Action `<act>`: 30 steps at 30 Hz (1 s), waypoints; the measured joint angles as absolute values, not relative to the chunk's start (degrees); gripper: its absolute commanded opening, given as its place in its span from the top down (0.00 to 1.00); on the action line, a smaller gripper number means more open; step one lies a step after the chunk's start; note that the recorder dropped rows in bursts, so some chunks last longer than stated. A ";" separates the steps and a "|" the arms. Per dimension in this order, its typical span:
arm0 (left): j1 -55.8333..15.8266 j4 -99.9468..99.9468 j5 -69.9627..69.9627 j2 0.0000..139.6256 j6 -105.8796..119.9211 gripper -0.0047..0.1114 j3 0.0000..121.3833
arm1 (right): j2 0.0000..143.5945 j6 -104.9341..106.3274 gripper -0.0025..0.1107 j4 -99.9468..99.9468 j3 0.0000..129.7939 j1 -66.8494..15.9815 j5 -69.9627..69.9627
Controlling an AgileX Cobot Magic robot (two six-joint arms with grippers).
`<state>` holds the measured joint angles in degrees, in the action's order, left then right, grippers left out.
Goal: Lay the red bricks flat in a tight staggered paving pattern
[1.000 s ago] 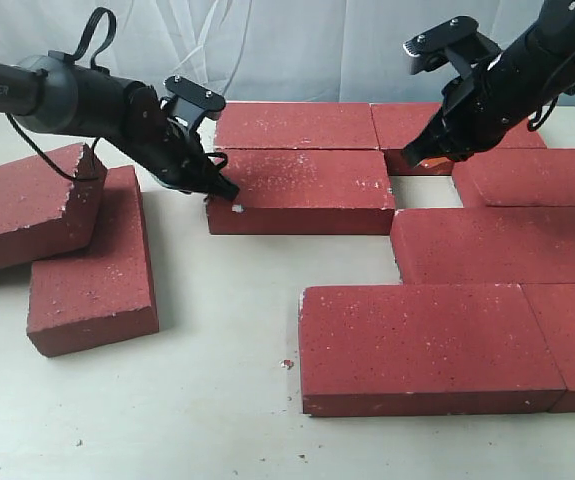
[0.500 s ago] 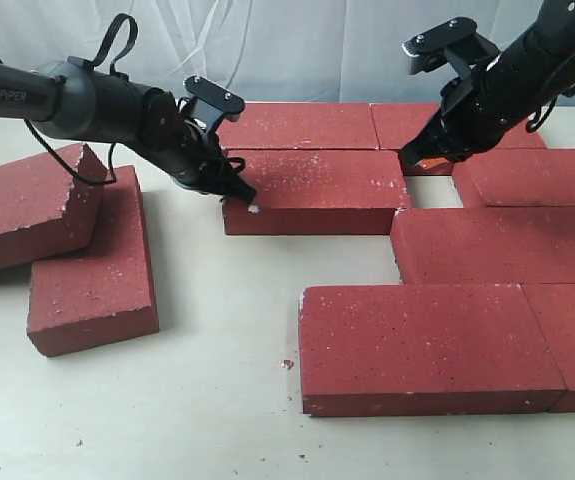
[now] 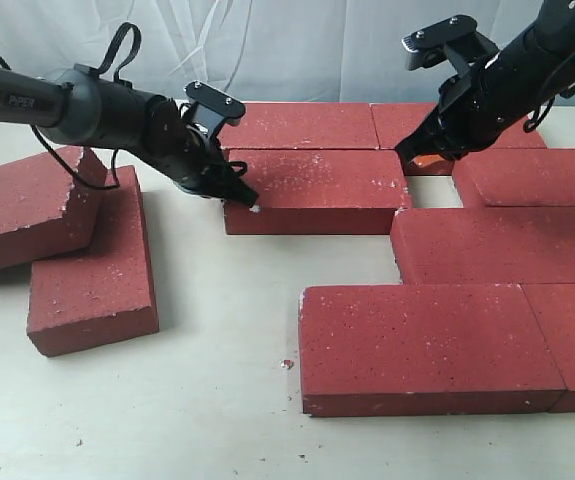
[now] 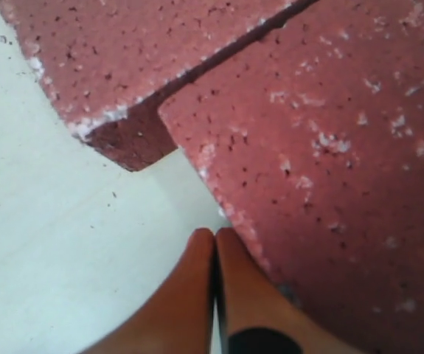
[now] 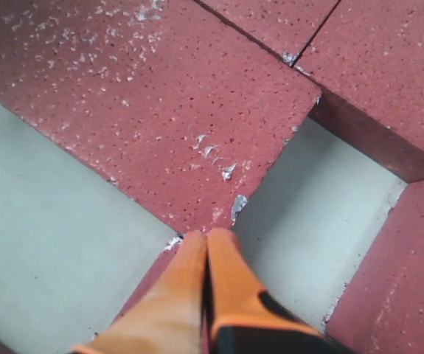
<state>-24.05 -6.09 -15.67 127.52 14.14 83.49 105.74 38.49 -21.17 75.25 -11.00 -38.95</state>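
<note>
Left gripper (image 3: 245, 196), fingers pressed together, has shoved the middle-row red brick (image 3: 317, 188) rightward over the last 1 second, closer to its right-hand neighbour brick (image 3: 537, 178). Right gripper (image 3: 414, 156), tips also pressed together, stays at the pushed brick's far right corner.

- The red bricks (image 3: 312, 190) look like coarse fired clay or concrete: rough, matt, pitted with dark pores and flecked with white. Their edges are chipped to a chalky, whitish crumble.
- The table (image 3: 217, 400) is pale, smooth and matt, with faint fine streaks.
- My left gripper (image 4: 213, 236) and right gripper (image 5: 206, 236) end in orange pads (image 4: 186, 302), smooth with a dull satin look.
- My arm casings (image 3: 87, 105) are black, smooth and slightly shiny.
- The backdrop (image 3: 297, 50) is creased white cloth.
</note>
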 measured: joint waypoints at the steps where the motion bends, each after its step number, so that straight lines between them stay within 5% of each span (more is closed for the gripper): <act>1: -24.15 -6.19 -15.55 127.65 14.14 0.96 83.49 | 105.74 38.49 0.98 -21.17 75.25 -11.00 -38.95; 30: -29.56 -9.72 -7.72 129.37 14.14 0.96 83.86 | 105.74 38.70 0.98 -19.49 75.25 -11.00 -37.80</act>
